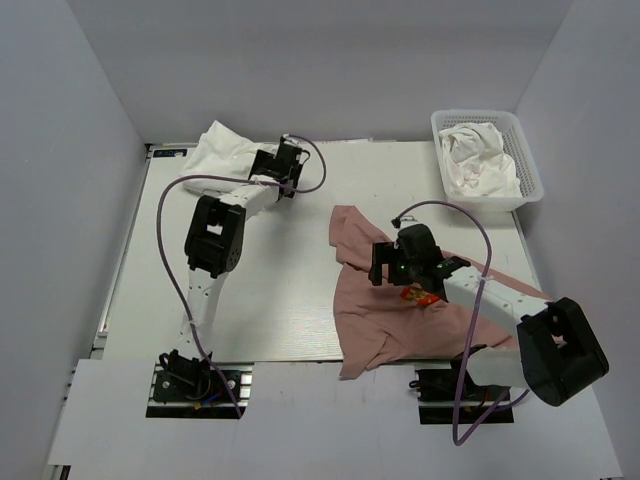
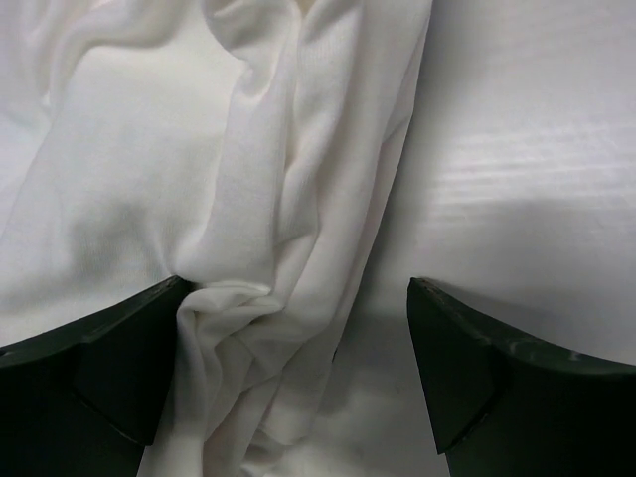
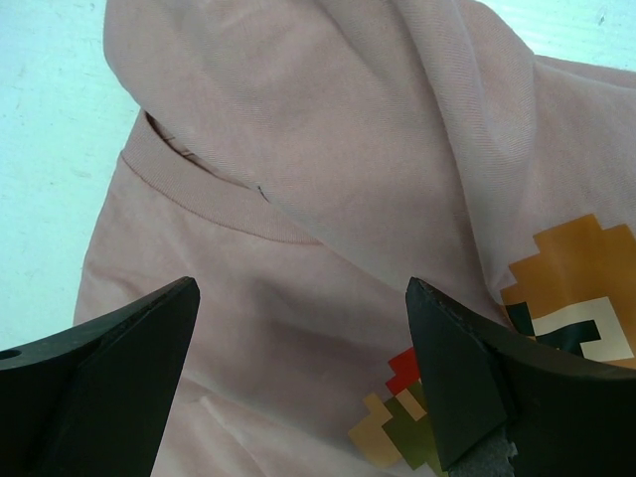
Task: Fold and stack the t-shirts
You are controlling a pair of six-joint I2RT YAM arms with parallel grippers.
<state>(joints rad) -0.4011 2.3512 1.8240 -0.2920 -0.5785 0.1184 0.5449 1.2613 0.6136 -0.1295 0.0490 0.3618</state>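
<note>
A dusty-pink t-shirt (image 1: 365, 300) lies crumpled on the right half of the table, its pixel-art print (image 1: 415, 296) showing beside my right arm. My right gripper (image 1: 382, 268) hovers over it, open. In the right wrist view the pink t-shirt (image 3: 298, 129), its collar band and the print (image 3: 576, 288) lie below the open gripper (image 3: 303, 288), nothing pinched. A white t-shirt (image 1: 222, 150) is bunched at the back left. My left gripper (image 1: 268, 166) stands open at its right edge. In the left wrist view, folds of the white t-shirt (image 2: 149, 149) reach between the spread fingers of the left gripper (image 2: 298, 288).
A white mesh basket (image 1: 490, 203) at the back right holds more white t-shirts (image 1: 480, 160). Bare white table (image 1: 280, 270) lies between the two arms. Purple cables loop off both arms. Grey walls close in the table on three sides.
</note>
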